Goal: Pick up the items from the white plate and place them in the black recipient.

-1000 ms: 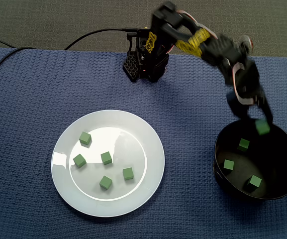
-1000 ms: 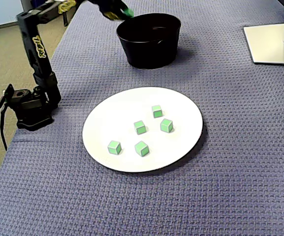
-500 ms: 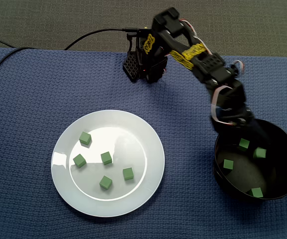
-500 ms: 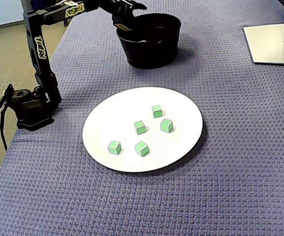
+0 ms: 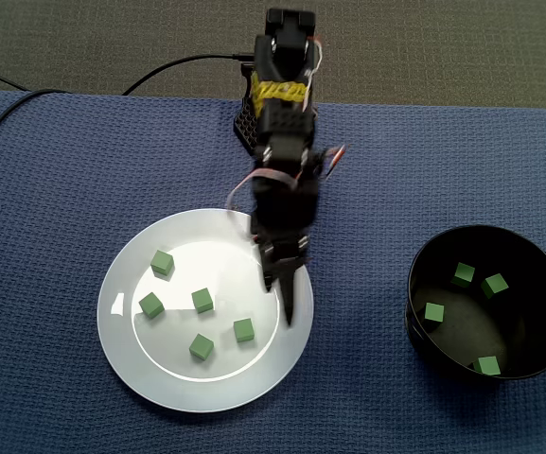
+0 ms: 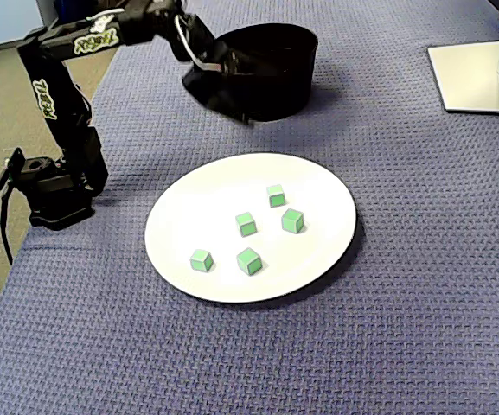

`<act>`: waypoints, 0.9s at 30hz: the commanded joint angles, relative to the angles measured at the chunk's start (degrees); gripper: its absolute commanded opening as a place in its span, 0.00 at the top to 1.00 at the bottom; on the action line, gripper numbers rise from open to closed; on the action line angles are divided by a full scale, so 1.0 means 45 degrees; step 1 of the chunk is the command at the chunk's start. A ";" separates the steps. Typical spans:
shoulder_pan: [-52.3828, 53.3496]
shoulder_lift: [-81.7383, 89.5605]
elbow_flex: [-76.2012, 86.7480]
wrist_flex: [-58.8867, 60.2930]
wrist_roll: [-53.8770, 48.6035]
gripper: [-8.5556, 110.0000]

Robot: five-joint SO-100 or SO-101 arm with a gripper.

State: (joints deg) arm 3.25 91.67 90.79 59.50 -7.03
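Five green cubes sit on the plate; four more lie in the bowl. In the top-down fixed view the claw hangs over the plate's right side with nothing green in it. It is partly open, though the side fixed view blurs it against the bowl. There it looks well above the plate, so I judge the step in hand to be reaching for the next cube.

The nearest cube seems the sensible pick: it lies just beside the claw in the top-down view and stands apart from its neighbours. To do this well, I would open wide before descending and centre the claw over the cube. Square it to two flat faces rather than corners, and come straight down so neither finger nudges the cube across the slick plate. Stop short of pressing on the plate — then close and lift clear before swinging to the bowl
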 commanded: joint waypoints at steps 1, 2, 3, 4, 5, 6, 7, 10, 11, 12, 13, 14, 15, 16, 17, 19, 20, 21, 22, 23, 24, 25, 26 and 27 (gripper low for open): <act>0.1133 -0.2109 -0.2051 0.1484 0.1445 0.57; 0.1133 -0.2773 -0.2598 0.2051 0.1465 0.56; 0.1152 -0.3418 -0.3008 0.2441 0.1465 0.56; 0.1172 -0.3984 -0.3340 0.2617 0.1328 0.55; 0.1211 -0.4492 -0.3730 0.2754 0.1211 0.55; 0.1309 -0.4922 -0.4258 0.3066 0.1094 0.56; 0.1426 -0.5254 -0.4746 0.3340 0.0879 0.57; 0.1582 -0.5977 -0.5352 0.3242 -0.0020 0.60; 0.1641 -0.6191 -0.5449 0.3145 -0.0215 0.60; 0.1699 -0.6328 -0.5527 0.3027 -0.0430 0.60; 0.1777 -0.6465 -0.5527 0.2852 -0.0723 0.61; 0.1875 -0.6582 -0.5508 0.2695 -0.1016 0.61; 0.1934 -0.6680 -0.5508 0.2598 -0.1211 0.62; 0.1973 -0.6777 -0.5508 0.2539 -0.1367 0.63; 0.1973 -0.6875 -0.5508 0.2500 -0.1562 0.63; 0.1895 -0.7070 -0.5527 0.2441 -0.1738 0.63; 0.1855 -0.7168 -0.5527 0.2422 -0.1738 0.64; 0.1836 -0.7246 -0.5527 0.2383 -0.1738 0.64; 0.1836 -0.7324 -0.5508 0.2324 -0.1738 0.65; 0.1836 -0.7363 -0.5508 0.2246 -0.1699 0.65; 0.1855 -0.7383 -0.5449 0.2129 -0.1680 0.66; 0.1855 -0.7383 -0.5391 0.1992 -0.1680 0.66; 0.1855 -0.7383 -0.5332 0.1895 -0.1680 0.67; 0.1855 -0.7383 -0.5273 0.1836 -0.1660 0.67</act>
State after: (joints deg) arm 11.07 57.74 69.17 69.26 -14.33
